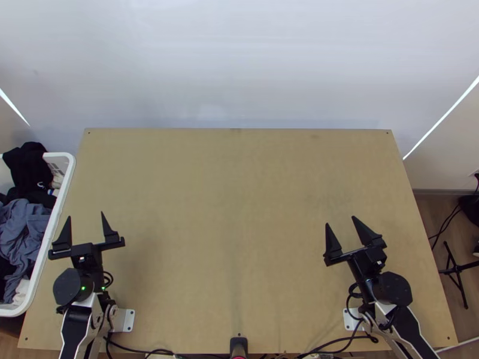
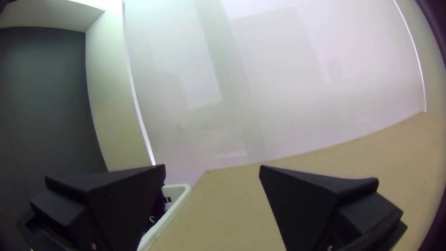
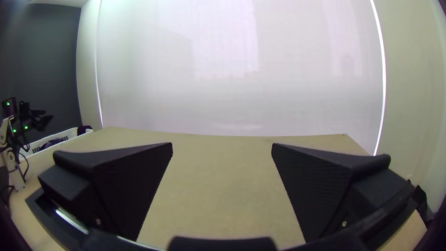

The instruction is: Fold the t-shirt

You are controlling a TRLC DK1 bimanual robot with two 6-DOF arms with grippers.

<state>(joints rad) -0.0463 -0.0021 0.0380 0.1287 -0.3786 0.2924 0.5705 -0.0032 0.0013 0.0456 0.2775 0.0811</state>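
Clothes, black and grey-blue [image 1: 24,230], lie bunched in the white plastic basket [image 1: 58,209] beside the light wooden bench [image 1: 233,197]; whether they include the t-shirt, I cannot tell. Left gripper [image 1: 85,214], near the basket, and right gripper [image 1: 340,221], well apart from it, hold their black jaws open.
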